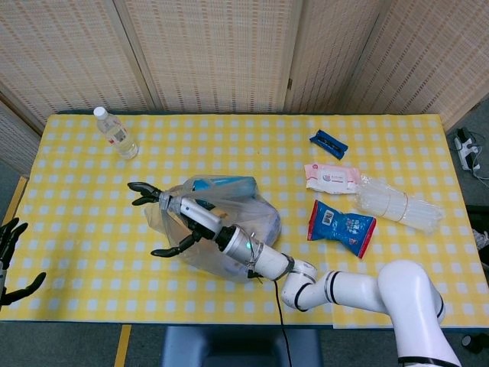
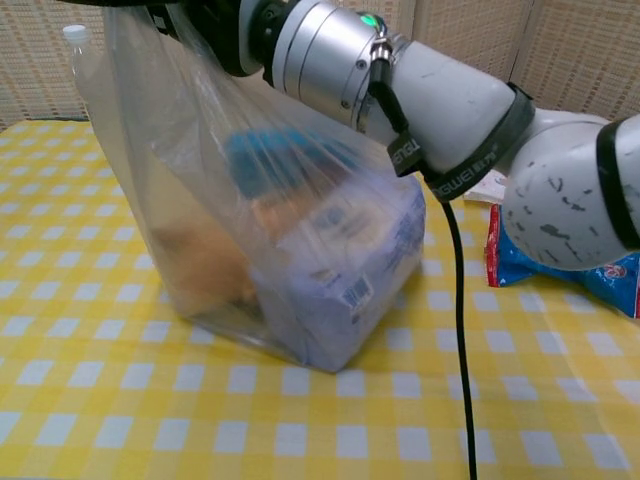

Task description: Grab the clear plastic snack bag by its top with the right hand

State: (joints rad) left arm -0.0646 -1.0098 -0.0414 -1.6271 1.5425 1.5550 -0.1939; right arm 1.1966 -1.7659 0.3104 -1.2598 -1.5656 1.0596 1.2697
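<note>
The clear plastic snack bag [image 1: 237, 225] stands near the table's front middle, with orange, blue and white packs inside. In the chest view the bag [image 2: 290, 260] is drawn taut up to the left, its top running into my right hand [image 2: 215, 25] at the frame's upper edge. Seen from the head camera, my open right hand [image 1: 179, 218] has the bag's top looped over its fingers at the bag's left side, and some dark fingers stick out to the left. My left hand [image 1: 11, 260] hangs off the table's front left corner, fingers apart, holding nothing.
A water bottle [image 1: 116, 134] stands at the back left. To the right of the bag lie a blue snack pack [image 1: 340, 226], a pink wipes pack [image 1: 331, 177], a clear sleeve of cups [image 1: 397, 203] and a small blue item [image 1: 328, 144].
</note>
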